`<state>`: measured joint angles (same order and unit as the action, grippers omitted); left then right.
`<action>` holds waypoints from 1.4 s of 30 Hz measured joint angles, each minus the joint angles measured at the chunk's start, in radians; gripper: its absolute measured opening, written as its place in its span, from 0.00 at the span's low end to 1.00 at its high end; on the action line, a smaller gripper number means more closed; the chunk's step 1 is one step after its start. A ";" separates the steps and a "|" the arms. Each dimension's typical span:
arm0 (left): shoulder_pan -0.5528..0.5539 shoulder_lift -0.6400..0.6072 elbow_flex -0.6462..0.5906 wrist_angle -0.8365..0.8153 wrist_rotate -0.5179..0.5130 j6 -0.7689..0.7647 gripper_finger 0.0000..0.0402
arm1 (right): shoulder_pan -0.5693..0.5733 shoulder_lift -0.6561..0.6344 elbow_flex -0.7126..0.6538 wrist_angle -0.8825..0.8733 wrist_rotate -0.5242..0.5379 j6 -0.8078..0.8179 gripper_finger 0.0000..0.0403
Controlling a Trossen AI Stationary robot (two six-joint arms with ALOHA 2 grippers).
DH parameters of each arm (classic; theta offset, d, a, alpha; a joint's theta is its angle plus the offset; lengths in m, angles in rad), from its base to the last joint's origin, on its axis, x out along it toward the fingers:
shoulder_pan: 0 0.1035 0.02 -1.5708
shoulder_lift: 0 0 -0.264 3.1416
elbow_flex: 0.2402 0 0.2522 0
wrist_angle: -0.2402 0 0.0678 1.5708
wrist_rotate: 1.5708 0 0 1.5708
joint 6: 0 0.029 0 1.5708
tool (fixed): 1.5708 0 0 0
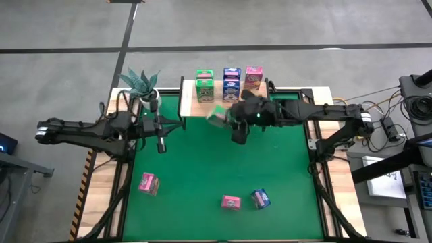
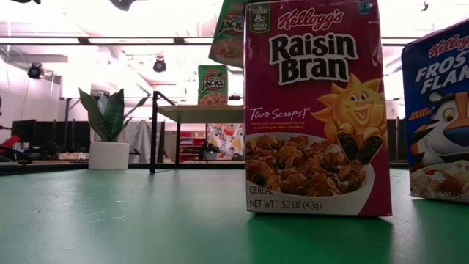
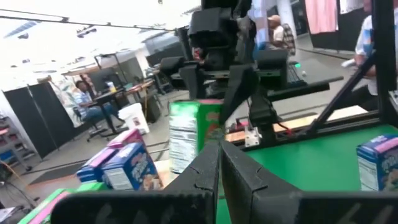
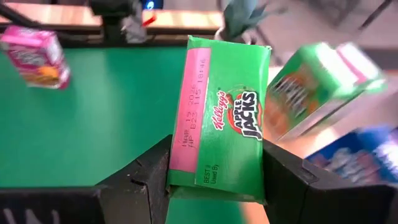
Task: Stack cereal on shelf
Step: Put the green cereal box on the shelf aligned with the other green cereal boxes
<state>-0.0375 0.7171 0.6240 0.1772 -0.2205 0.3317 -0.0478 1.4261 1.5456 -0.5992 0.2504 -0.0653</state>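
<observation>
Big green-topped counter [image 1: 216, 169] w/ pale wood edges. At its far edge sits the shelf [image 1: 226, 101], light wood plank top on thin black legs. On the plank stand five small cardboard cereal boxes: two green [image 1: 204, 85], one behind the other, two blue likewise, one pink [image 1: 254, 78]; from the high view more may be stacked beneath each, can't tell.

Right arm reaches in from the right side; right pincer [image 4: 214, 180] is clamped on a green Apple Jacks box [image 4: 221, 134], fingers pressed against its two sides, glossy printed card, pink panel along one edge. From above, that box [image 1: 217, 117] hangs tilted just at the shelf's front edge, near the green ones on the shelf.

Left arm waits over the counter's left part; left pincer [image 3: 219, 163] has its dark fingers together, nothing between them.

Loose on the counter's near part: pink box [image 1: 148, 183] at left, another pink box [image 1: 231, 202] just beside a blue box [image 1: 261, 198], the pair apart from the first. Potted plant [image 1: 140, 84] in white pot at far left corner.
</observation>
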 joint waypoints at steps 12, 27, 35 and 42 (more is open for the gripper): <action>0.000 -0.110 -0.053 0.004 -0.006 0.022 0.00 | -0.173 0.105 0.050 0.105 -0.201 -0.150 0.45; 0.000 -0.122 -0.058 0.000 -0.007 0.026 0.00 | -0.221 0.329 0.319 -0.166 -0.206 -0.288 0.45; 0.000 -0.123 -0.058 0.000 -0.006 0.026 0.00 | -0.225 0.400 0.415 -0.212 -0.206 -0.275 0.51; 0.000 -0.123 -0.058 0.003 -0.006 0.026 0.00 | -0.241 0.416 0.423 -0.216 -0.206 -0.277 0.63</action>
<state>-0.0372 0.5941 0.5659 0.1802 -0.2268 0.3576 -0.2889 1.8423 1.9682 -0.8150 0.0444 -0.3423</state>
